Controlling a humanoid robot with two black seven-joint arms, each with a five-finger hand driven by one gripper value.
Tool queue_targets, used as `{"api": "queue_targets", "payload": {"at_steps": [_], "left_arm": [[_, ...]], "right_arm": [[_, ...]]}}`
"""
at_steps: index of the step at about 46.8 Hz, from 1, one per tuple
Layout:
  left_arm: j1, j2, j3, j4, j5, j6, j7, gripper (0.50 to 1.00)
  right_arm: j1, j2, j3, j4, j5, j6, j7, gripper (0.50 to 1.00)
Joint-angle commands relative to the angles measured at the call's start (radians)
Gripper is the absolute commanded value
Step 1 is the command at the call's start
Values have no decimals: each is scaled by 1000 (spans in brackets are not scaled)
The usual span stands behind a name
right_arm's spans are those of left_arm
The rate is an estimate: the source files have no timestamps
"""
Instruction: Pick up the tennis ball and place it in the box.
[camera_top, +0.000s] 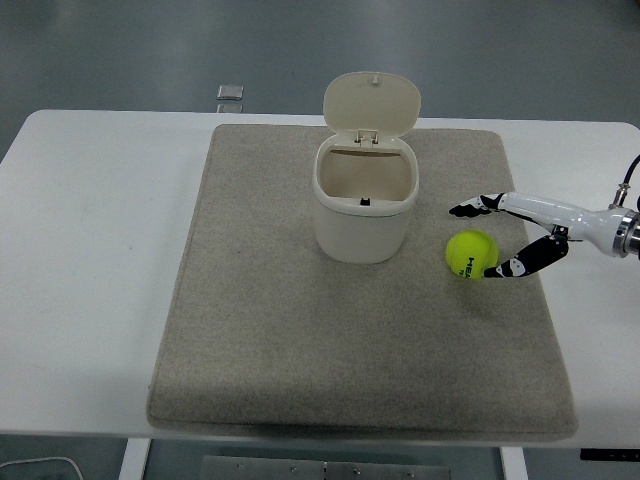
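Where the table's (90, 300) near edge meets the bottom of the view, a grey mat (300, 350) begins and runs back across most of the white top; the mat serves as reference for all that follows.

Nearest the front, the mat surface carries nothing. Further back, close to the mat's right edge, the ball (471, 254) lies on the mat, yellow-green, with dark print on its lower front face. It is outside the box and apart from it, to the box's right.

Right hand (505, 238): reaches in over the mat's right edge at the ball's level. Fingers are spread and unclenched. One black fingertip (500, 271) sits at the ball's near right side, touching or just beside it; contact cannot be confirmed. Other fingers (466, 209) extend past the ball's far side, just above it in the view. The ball is bracketed but not gripped, and rests on the mat.

Box (364, 205): cream, upright, in the mat's far half near the centre line. Its hinged lid (371, 103) stands open at the rear, and the visible part of the interior holds nothing.

Beyond the mat's far edge, toward its left corner, a small grey square item (229, 93) lies off the table; its nature cannot be determined.
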Motion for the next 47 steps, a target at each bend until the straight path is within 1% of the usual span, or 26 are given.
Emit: {"api": "queue_targets", "payload": {"at_steps": [1,5,16,20,22,25,27,32,38,41,46,47], "left_arm": [[0,0,0,1,0,0,0,992],[0,0,0,1,0,0,0,992],[0,0,0,1,0,0,0,992],[0,0,0,-1,0,0,0,992],[0,0,0,1,0,0,0,992],[0,0,0,1,0,0,0,992],[0,0,0,1,0,1,0,992],[0,0,0,1,0,0,0,992],[0,0,0,1,0,0,0,992],[0,0,0,1,0,0,0,992],[0,0,0,1,0,0,0,992],[0,0,0,1,0,0,0,992]], "right_arm": [[-8,9,3,-3,-3,-4,-3,913],[-11,18,3,-8,-10,-15,-3,911],[-21,29,5,-13,-39,-16,-3,903],[-26,29,5,-13,-39,-18,-3,895],[-26,29,5,-13,-39,-18,-3,881],[-28,29,5,-13,-41,-18,-3,848],[-28,29,5,-14,-43,-18,-4,803],[-29,29,5,-14,-58,-18,-4,715],[-29,29,6,-14,-58,-18,-4,627],[-29,29,9,-14,-56,-16,-3,570],[-26,28,12,-14,-55,-15,-1,505],[-26,28,15,-14,-52,-15,1,500]]}}
